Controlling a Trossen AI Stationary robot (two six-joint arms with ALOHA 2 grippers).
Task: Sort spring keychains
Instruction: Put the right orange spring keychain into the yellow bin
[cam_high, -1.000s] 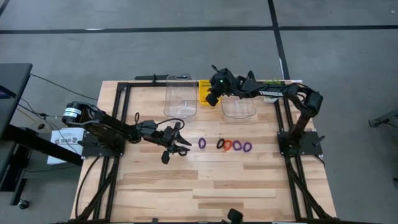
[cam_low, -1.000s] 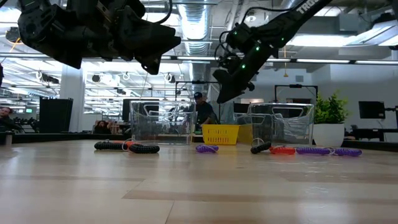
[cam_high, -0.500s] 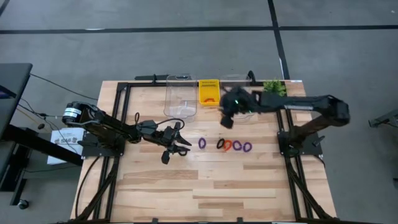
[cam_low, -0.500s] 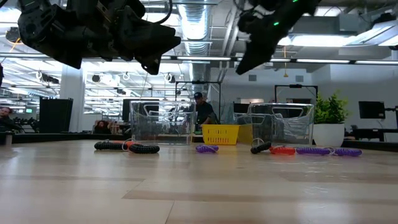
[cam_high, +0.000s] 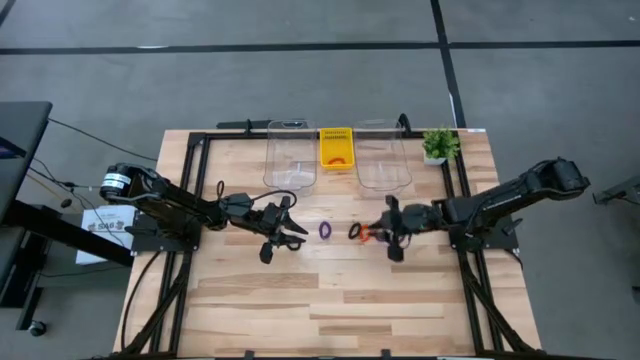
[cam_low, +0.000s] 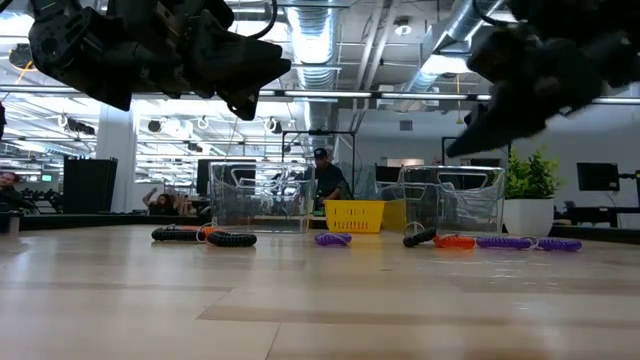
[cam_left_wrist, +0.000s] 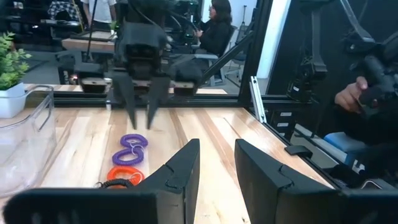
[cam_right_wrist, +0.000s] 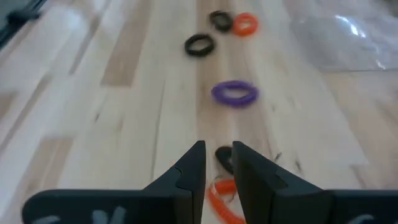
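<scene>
Spring keychains lie flat on the table in a row. The high view shows a purple one (cam_high: 326, 229), a black one (cam_high: 354, 232) and an orange one (cam_high: 366, 234). My right gripper (cam_high: 390, 236) hovers open over the row's right end and hides two purple ones (cam_low: 505, 242) (cam_low: 558, 243) there. In its wrist view the narrow finger gap (cam_right_wrist: 217, 163) stands above the black (cam_right_wrist: 224, 158) and orange (cam_right_wrist: 221, 199) ones. My left gripper (cam_high: 285, 234) waits open and empty above two black ones (cam_low: 180, 234) (cam_low: 232, 239) and an orange one (cam_low: 205, 233).
Two clear plastic bins (cam_high: 290, 155) (cam_high: 383, 160) stand at the table's far edge with a yellow basket (cam_high: 336, 148) between them. A small potted plant (cam_high: 437, 143) is at the far right corner. People sit in the room behind the table.
My right gripper has swung from above the yellow basket and bins at the far edge toward the near side and down. It now hangs low over the right end of the keychain row. The keychains have not moved.
</scene>
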